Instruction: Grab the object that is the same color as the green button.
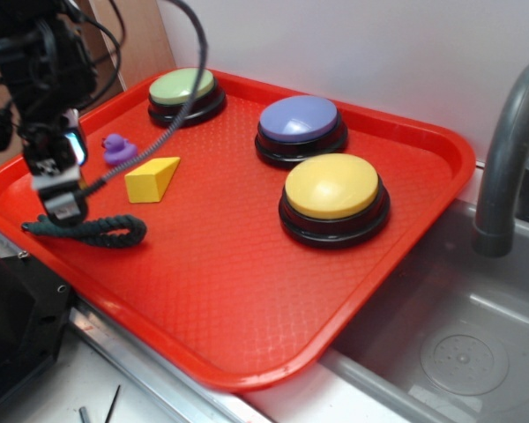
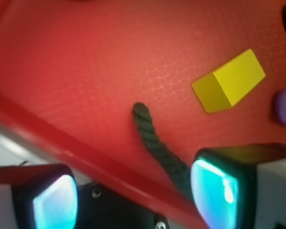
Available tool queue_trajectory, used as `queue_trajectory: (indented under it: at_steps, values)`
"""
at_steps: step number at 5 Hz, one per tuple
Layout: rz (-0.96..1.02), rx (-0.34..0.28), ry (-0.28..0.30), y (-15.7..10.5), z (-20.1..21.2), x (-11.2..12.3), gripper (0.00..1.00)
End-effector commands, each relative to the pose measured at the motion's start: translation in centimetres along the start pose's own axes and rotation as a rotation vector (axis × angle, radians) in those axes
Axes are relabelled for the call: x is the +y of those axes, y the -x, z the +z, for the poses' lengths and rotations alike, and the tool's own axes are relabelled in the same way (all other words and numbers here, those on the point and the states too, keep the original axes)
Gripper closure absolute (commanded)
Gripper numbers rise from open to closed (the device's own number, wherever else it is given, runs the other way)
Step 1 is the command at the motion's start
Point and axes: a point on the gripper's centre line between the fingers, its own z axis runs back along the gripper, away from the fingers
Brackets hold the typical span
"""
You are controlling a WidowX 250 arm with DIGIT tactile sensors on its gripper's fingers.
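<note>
The dark green braided rope [image 1: 97,232] lies limp on the red tray [image 1: 247,374] near its left edge, its loop end pointing right. My gripper [image 1: 60,207] hovers over the rope's left end. In the wrist view the gripper [image 2: 138,195] is open, its fingers wide apart. The rope [image 2: 157,143] runs down beside the right finger [image 2: 219,186], and nothing is clamped. The tray's rim crosses between the fingers. The green button [image 1: 183,88] sits at the tray's far left corner.
A yellow wedge block [image 1: 152,179] and a small purple duck [image 1: 117,148] sit just beyond the rope. A purple button [image 1: 298,123] and a yellow button [image 1: 332,189] stand to the right. A sink [image 1: 458,352] with a grey faucet [image 1: 502,167] borders the tray's right side.
</note>
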Motion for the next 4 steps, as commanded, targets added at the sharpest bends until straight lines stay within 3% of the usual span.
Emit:
queue_trajectory:
  at_steps: [1, 4]
  values:
    - [-0.062, -0.059, 0.018, -1.0, -1.9, 1.2, 0.00]
    - [0.017, -0.038, 0.006, -1.2, -3.4, 1.0, 0.00]
